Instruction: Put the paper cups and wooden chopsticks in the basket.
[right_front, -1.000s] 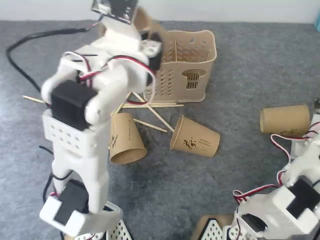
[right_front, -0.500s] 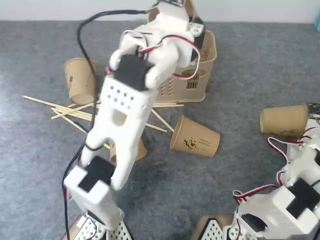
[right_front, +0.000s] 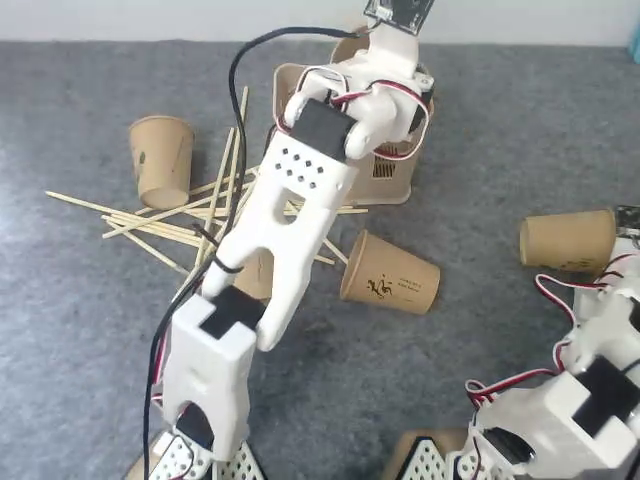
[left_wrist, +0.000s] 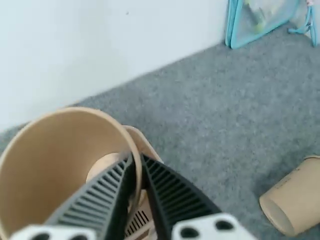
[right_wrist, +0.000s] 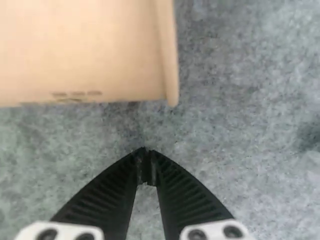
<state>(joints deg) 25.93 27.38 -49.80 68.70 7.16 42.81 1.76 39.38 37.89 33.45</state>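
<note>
the left claw (left_wrist: 136, 160) is pinching the rim of a paper cup (left_wrist: 55, 165), holding it over the basket (right_front: 392, 180) at the far side of the grey desk (right_front: 500, 120). the right claw (right_wrist: 145, 156) is pressed together just beside a second cup (right_wrist: 85, 50) lying on its side. a third cup (right_front: 160, 158) rests by the scattered wooden chopsticks (right_front: 150, 225), and a fourth cup (right_front: 390, 275) lies in front of the basket.

Indoor robotics test bench, lab or hobby room, which not determinable. Grey felt-like mat (right_front: 520, 120) as table cover; plain white wall (left_wrist: 90, 40) behind; blue-edged clear pouch (left_wrist: 260, 20) leaning on that wall; white plastic robot arm (right_front: 290, 220) with trailing black cable (right_front: 234, 110).
</note>
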